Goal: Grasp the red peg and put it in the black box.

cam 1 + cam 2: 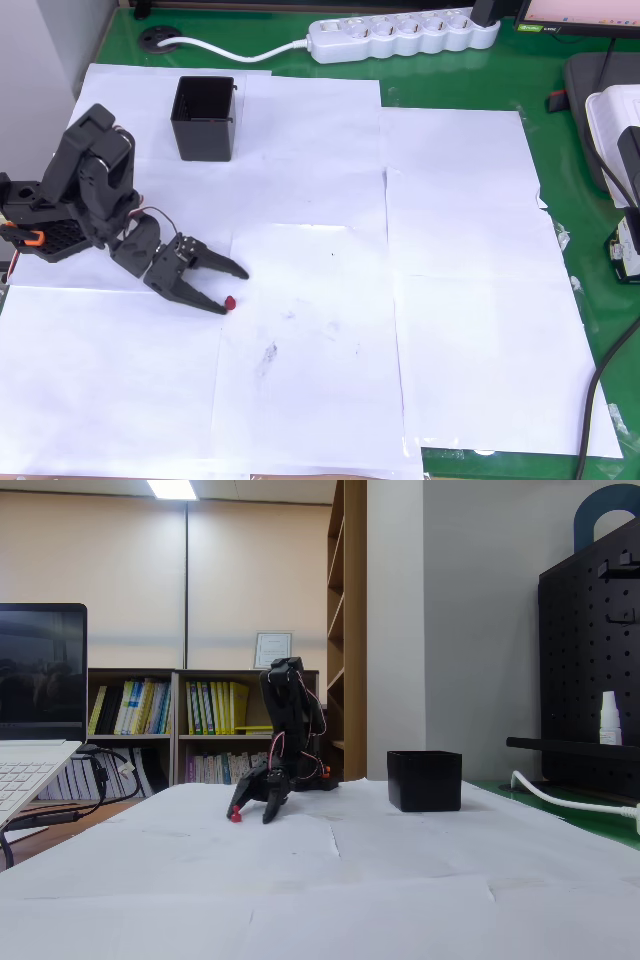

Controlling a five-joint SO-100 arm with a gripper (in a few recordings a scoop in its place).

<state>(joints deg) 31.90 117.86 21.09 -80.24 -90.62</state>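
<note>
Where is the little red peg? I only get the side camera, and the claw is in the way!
Observer: In the overhead view the red peg lies on the white paper, right at the tip of one finger of the gripper.
Operator: Is the claw open?
Observer: Yes, its two fingers are spread, and the peg is beside the lower tip, not between them.
Operator: Is the box empty?
Observer: From above, the black box looks empty inside.

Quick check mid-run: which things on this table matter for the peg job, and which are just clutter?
Job:
red peg, on the paper by the gripper fingertips
black box, standing upright and apart from the arm

Clutter:
power strip
laptop
white bottle
</note>
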